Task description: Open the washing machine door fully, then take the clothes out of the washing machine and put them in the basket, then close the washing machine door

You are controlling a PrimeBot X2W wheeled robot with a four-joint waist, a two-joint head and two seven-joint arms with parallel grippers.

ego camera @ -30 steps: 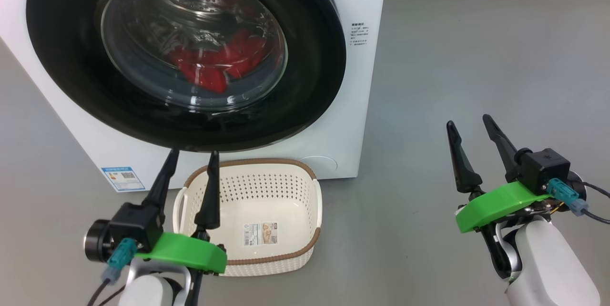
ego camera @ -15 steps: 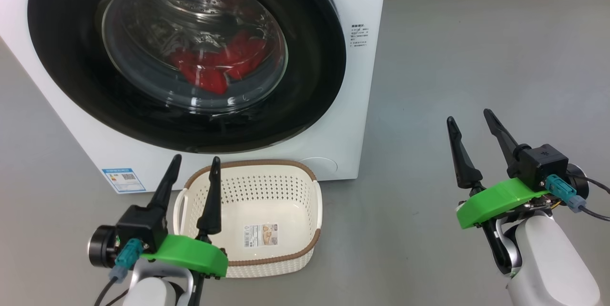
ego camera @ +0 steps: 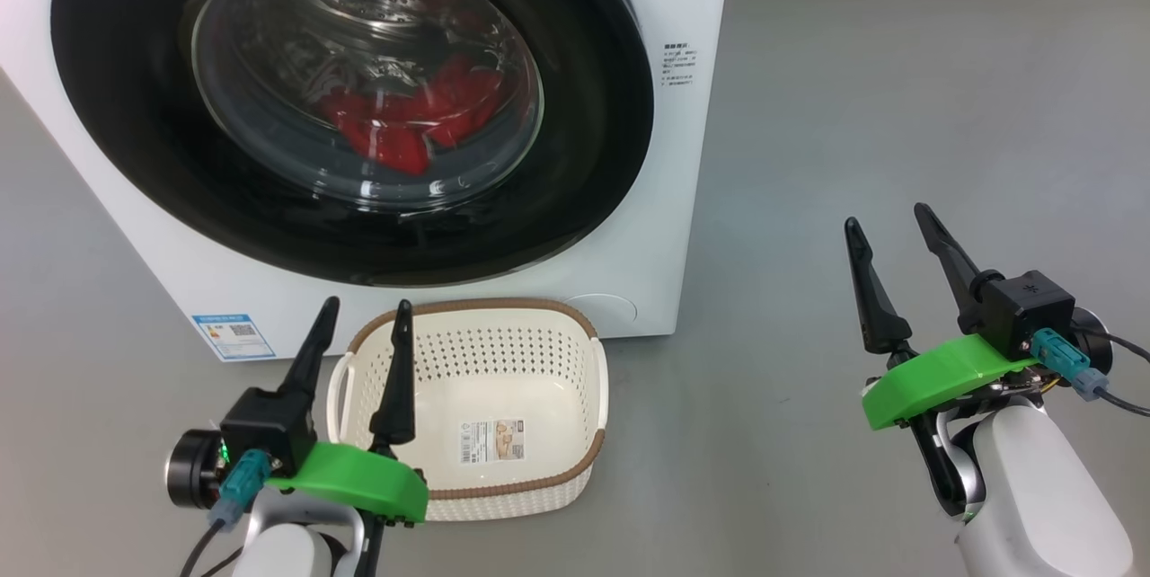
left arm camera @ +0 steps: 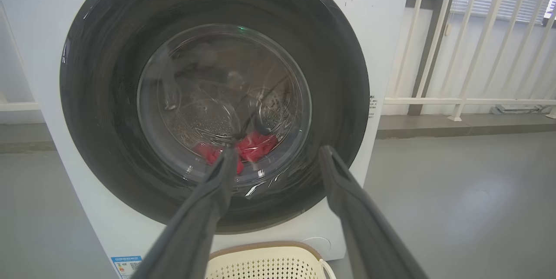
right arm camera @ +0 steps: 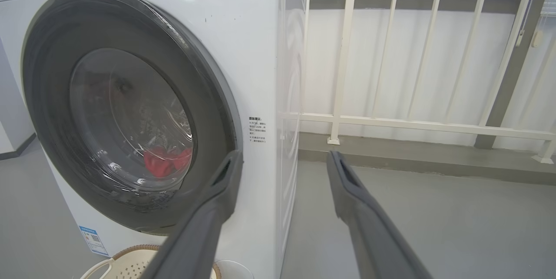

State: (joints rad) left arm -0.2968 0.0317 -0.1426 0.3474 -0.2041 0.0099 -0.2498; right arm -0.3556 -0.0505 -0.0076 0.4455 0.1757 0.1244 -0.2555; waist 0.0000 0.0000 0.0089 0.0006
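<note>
Our left end effector (ego camera: 367,302) has dipped slightly; with it and the right end effector (ego camera: 886,215) open and empty, we should hook the shut washing machine door (ego camera: 584,110) at its edge, perhaps the right one, with the clothes (ego camera: 395,123) behind its glass.

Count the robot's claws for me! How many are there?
2. The left gripper is open at the lower left, by the basket. The right gripper is open over the floor, right of the washing machine.
</note>
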